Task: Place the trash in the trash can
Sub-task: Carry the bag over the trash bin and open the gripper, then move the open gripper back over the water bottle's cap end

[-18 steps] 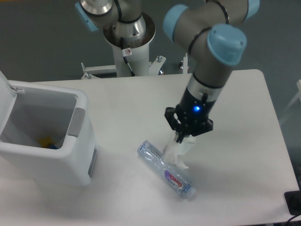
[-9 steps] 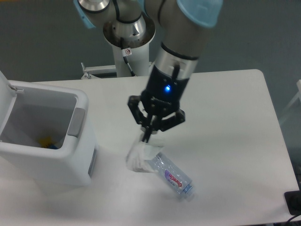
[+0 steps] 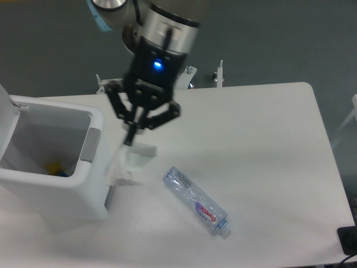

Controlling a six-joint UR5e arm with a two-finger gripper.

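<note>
Two pieces of trash remain outside the bin. Your hand (image 3: 130,143) pinches the clear plastic piece (image 3: 129,164), which dangles just below the fingertips so it can be carried clear of the desk (image 3: 268,145). To the hand's right, close by, the white trash can (image 3: 53,162) stands with its lid up, ready to receive it. Below and left of the hand, the water bottle (image 3: 197,202) lies flat, untouched; it looks to be next.

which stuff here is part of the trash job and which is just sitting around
Part of the job:
- clear plastic piece, held by the gripper
- water bottle, lying on the table
- trash can, lid open

Just there:
- yellow and blue items already inside the can
</note>
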